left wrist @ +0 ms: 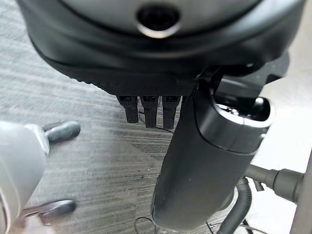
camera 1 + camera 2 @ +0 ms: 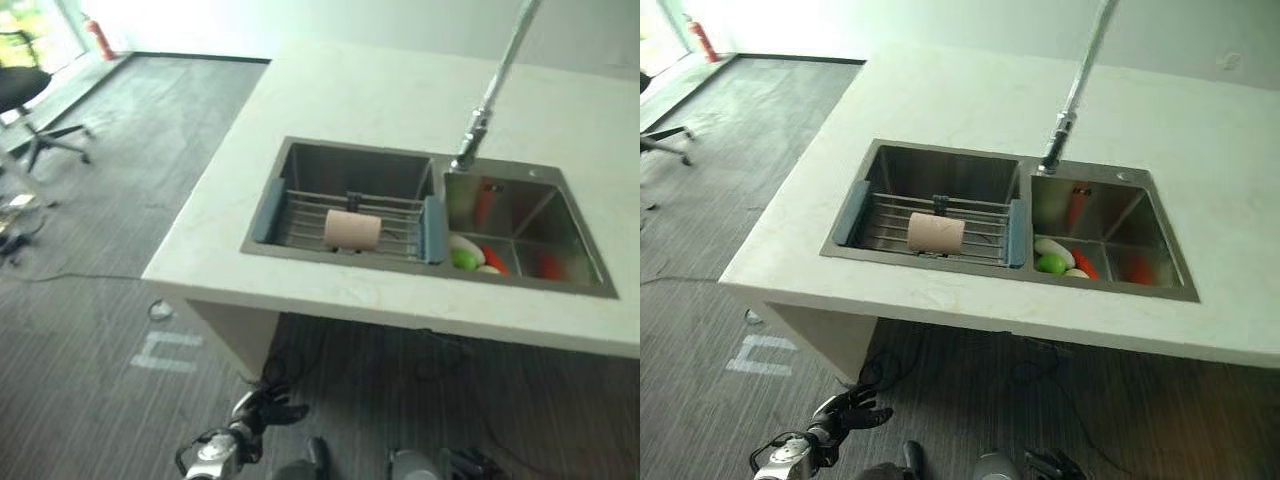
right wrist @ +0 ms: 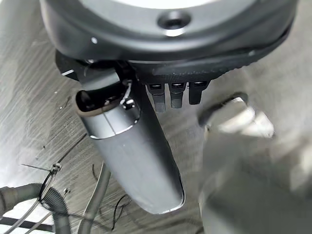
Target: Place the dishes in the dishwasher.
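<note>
Steel double sink [image 2: 360,165] sits mid-frame in my left eye view, set in a pale stone counter [image 2: 380,95]. A wire rack [image 2: 345,222] holds a pinkish cup [image 2: 352,230] on its side; colourful fruit and vegetables lie in the right basin. Lower left in my right eye view, my left hand [image 2: 845,415] hangs slack-fingered over grey carpet [image 2: 730,180]. My right wrist view shows the right hand [image 3: 170,92], fingers straight, holding nothing.

My left hand [image 2: 262,410] hangs low at about seven o'clock, fingers spread and loose. My right hand [image 3: 170,95] points down; its fingers look straight, I think.
</note>
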